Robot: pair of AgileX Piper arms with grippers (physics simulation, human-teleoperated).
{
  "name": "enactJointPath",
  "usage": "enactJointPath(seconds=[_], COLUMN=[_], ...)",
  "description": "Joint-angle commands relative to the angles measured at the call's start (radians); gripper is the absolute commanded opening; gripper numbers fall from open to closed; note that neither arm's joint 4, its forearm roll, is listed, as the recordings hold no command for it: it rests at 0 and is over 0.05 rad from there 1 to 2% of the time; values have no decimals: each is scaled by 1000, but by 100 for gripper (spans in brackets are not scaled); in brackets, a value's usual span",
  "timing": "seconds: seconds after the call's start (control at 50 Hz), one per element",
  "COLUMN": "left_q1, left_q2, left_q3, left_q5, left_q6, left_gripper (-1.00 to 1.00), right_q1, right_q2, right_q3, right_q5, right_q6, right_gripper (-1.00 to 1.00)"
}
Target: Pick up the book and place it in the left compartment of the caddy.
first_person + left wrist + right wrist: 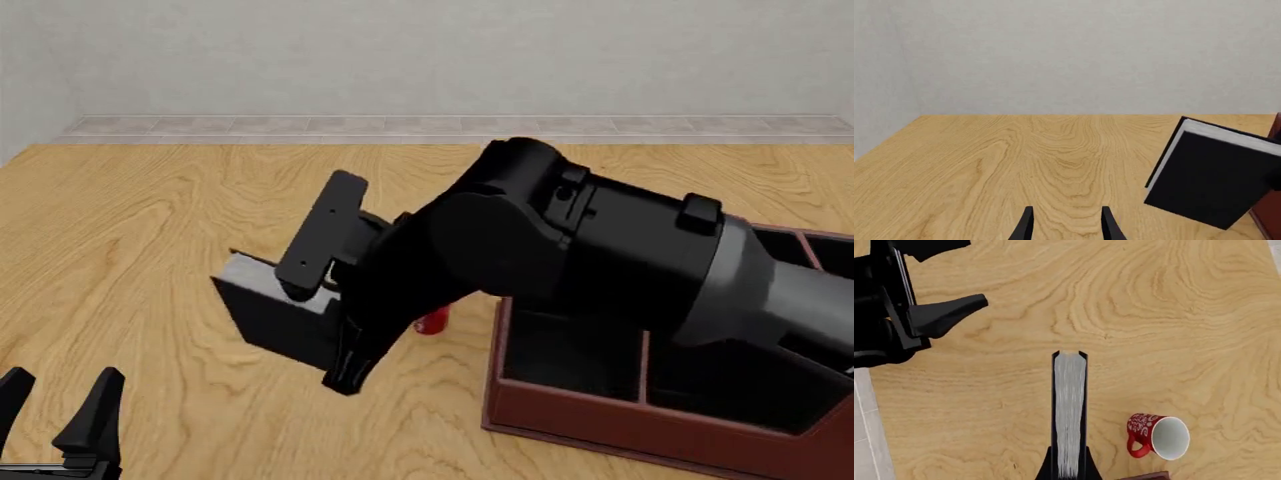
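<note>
The black book (278, 318) with white page edges hangs tilted just left of the caddy (601, 425), and my right gripper (334, 362) is shut on it. The right wrist view shows the book (1069, 405) edge-on between the fingertips of the right gripper (1068, 471). In the left wrist view the book (1211, 177) hangs by the caddy's red wall (1271, 215). The left compartment (574, 358) is partly hidden by the right arm. My left gripper (60, 412) is open and empty near the table's front left, also seen as the left gripper (1067, 226).
A red mug (1157, 436) with a white inside lies on its side between the book and the caddy, and the red mug (431, 322) peeks out under the right arm. The left gripper (941, 315) shows in the right wrist view.
</note>
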Motion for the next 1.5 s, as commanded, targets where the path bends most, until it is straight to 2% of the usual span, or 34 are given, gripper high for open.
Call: enactJointPath(seconds=[0.02,0.06,0.08,0.1,0.12,0.28,0.34,0.42,0.5,0.58,0.6,0.68,0.76,0.86,0.92,1.06,1.12,1.44,1.5], left_q1=[0,0,0,0,0,0,0,0,0,0,0,0,0,0,0,0,0,0,0], left_q2=[0,-1,-1,-1,0,-1,-1,-1,-1,-1,-1,-1,-1,-1,-1,-1,-1,-1,0], left_q3=[2,2,2,2,2,2,2,2,2,2,2,2,2,2,2,2,2,2,2], left_q5=[-2,-2,-2,-2,-2,-2,-2,-2,-2,-2,-2,-2,-2,-2,-2,-2,-2,-2,-2], left_q6=[1,1,0,0,1,1,1,0,1,1,1,1,1,1,1,1,1,0,1], left_gripper=[100,100,100,100,100,100,100,100,100,100,100,100,100,100,100,100,100,100,100], right_q1=[-31,-73,-53,-53,-33,-54,-47,-50,-52,-55,-51,-51,-70,-97,-86,-109,-122,-179,-181], right_q2=[-53,-72,-76,-76,-85,-123,-142,-159,-195,-218,-233,-270,-304,-332,-353,-394,-427,-553,-574], right_q3=[-3,-8,-11,-11,-18,-51,-43,-37,-17,-4,3,16,21,23,27,22,34,86,91], right_q5=[24,31,35,35,34,77,84,92,101,109,108,115,136,156,160,199,210,277,287], right_q6=[176,212,255,255,293,345,375,379,417,429,453,490,506,497,534,542,572,619,643], right_gripper=[-100,-100,-100,-100,-100,-100,-100,-100,-100,-100,-100,-100,-100,-100,-100,-100,-100,-100,-100])
